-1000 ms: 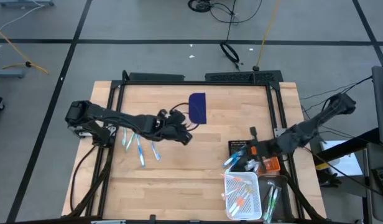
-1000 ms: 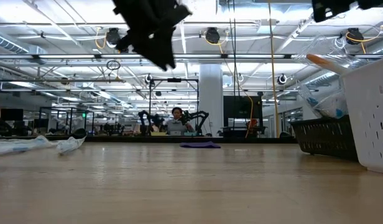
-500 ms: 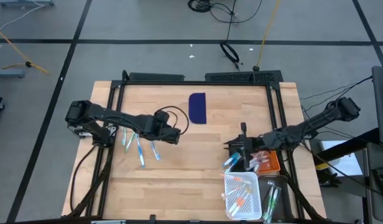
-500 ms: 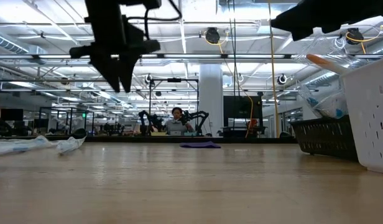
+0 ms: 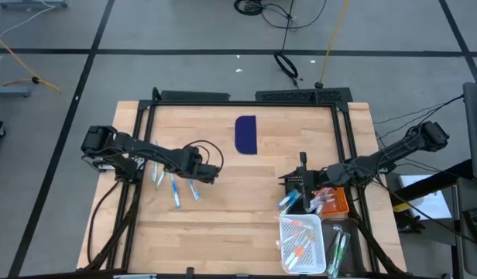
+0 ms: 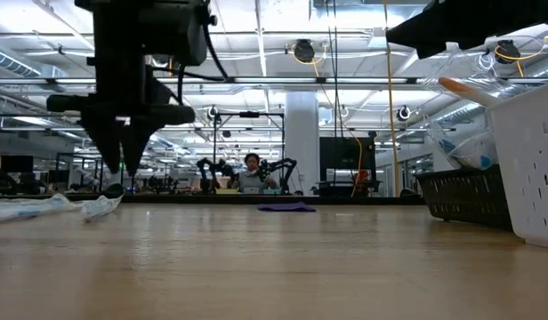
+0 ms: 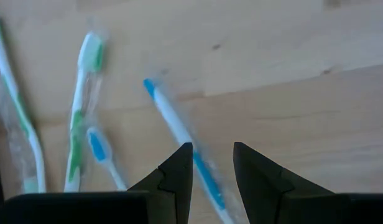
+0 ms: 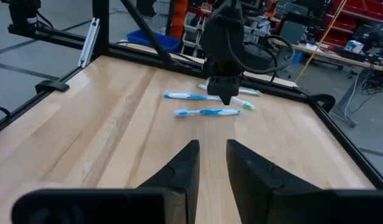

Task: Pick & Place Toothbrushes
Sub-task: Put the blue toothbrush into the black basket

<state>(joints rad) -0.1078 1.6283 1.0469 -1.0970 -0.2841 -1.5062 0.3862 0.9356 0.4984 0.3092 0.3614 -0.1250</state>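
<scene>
Several wrapped toothbrushes lie flat on the wooden table left of its middle (image 5: 175, 188). The left wrist view shows a blue-and-white one (image 7: 179, 134) and green-and-white ones (image 7: 83, 112). My left gripper (image 5: 201, 175) (image 7: 212, 167) hangs open above the blue-and-white toothbrush, fingers pointing down, clear of the table (image 6: 121, 160). More toothbrushes fill the white basket (image 5: 302, 242) and the black basket (image 5: 299, 200) at the right near side. My right gripper (image 5: 294, 180) (image 8: 212, 163) is open over the black basket, pointing toward the table's left.
A dark blue flat rectangle (image 5: 246, 134) lies toward the far edge. An orange tray (image 5: 337, 203) and a black tray of green toothbrushes (image 5: 339, 249) sit beside the baskets. Bare wood lies between the arms. A black frame (image 5: 238, 101) rims the table.
My left gripper has swung from beside the dark blue rectangle toward the table's left and near edge, come lower, and now hangs over the loose toothbrushes. My right gripper shifted a little toward the left and far side, then kept still. The toothbrushes have not moved.
</scene>
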